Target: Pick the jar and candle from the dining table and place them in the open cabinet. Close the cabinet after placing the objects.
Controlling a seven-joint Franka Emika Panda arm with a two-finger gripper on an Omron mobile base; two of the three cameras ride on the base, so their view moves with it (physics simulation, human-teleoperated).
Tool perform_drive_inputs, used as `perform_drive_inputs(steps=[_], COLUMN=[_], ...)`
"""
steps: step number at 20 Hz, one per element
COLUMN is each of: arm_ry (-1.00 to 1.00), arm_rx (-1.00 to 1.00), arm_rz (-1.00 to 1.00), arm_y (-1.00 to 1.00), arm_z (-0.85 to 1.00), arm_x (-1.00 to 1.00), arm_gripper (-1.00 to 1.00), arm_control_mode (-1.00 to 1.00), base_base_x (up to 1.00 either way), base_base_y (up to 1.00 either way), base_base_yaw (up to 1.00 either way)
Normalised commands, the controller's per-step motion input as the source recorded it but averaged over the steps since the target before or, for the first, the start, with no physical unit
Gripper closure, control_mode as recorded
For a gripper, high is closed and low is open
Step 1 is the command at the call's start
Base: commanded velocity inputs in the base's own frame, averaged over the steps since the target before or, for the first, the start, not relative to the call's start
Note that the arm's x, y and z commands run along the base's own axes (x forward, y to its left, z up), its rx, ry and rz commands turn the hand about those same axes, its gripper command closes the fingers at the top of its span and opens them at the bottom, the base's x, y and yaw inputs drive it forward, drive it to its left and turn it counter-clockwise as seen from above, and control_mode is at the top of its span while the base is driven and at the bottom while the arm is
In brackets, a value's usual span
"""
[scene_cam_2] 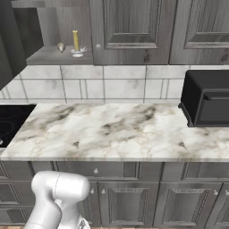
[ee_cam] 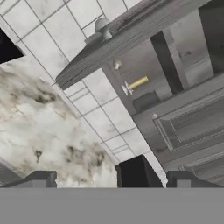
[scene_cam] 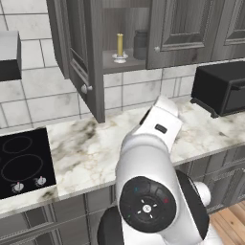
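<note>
Both placings look done: the candle (scene_cam: pixel 119 46) stands on the cabinet (scene_cam: pixel 125 63) shelf with the jar (scene_cam: pixel 140 44) just beside it. The jaws stand apart and empty. What remains is closing: the next move calls for pushing the open door (scene_cam: pixel 86 57) shut.

The cabinet (scene_cam: pixel 95 52) on the far wall has its left door swung out toward the room, a small round knob low on its edge. On the shelf inside, the yellow candle (scene_cam: pixel 119 45) stands upright in its pale dish, and the dark jar (scene_cam: pixel 140 44) sits just to its right, close to the shut door. Below runs a marble surface (scene_cam: pixel 91 148), with a black cooktop (scene_cam: pixel 21 162) at the left and a black box-shaped appliance (scene_cam: pixel 221 88) at the far right. The white arm (scene_cam: pixel 150 177) rises in the near foreground.
</note>
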Motion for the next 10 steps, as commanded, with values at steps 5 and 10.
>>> perform_drive_inputs(steps=[5, 10], arm_ry=[-0.14, -0.11], arm_rx=[-0.15, -0.13], arm_rz=[-0.01, -0.05], arm_y=[0.38, 0.33], arm_z=[0.11, 0.13], arm_x=[0.00, 0.04], arm_gripper=[-1.00, -1.00], arm_control_mode=[-1.00, -1.00], base_base_x=[0.00, 0.00], base_base_y=[0.00, 0.00], base_base_yaw=[0.00, 0.00])
